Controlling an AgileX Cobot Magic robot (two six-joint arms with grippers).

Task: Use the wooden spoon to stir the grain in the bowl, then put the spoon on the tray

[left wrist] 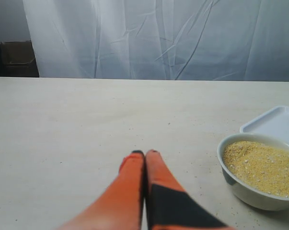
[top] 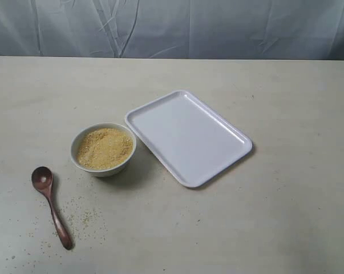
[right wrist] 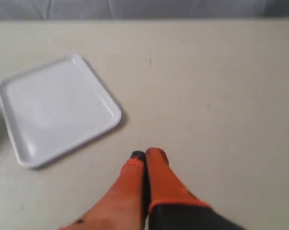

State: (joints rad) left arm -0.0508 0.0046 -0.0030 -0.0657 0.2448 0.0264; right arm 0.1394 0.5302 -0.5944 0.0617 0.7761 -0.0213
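Wooden spoon: it lies flat on the table, hollow side up, and nothing holds it. It is near the bowl but apart from it, on the side away from the tray.
Long axis: the head points toward the far left, past the bowl's left side, and the handle runs away from it, toward the near edge of the exterior view.
Nearer arm: we judge the left, since the spoon lies on that arm's side of the exterior view.
Left gripper: its orange fingers are pressed together, empty, above bare table. Its camera does not show the spoon, so we cannot tell how the spoon lies from its tips.
Right gripper: its fingers are likewise together and empty. Only the tray lies ahead of it.
Coming move: we judge the right fingers must part and then close across the slim handle.
Bowl: it lies ahead of the left tips, off toward the tray, and is heaped with grain.
Tray: it is bare and sits just beyond the bowl.
Stray grains: they are scattered beside the handle.
Table: pale, matte and level.
Room: a creased grey curtain hangs behind the table.
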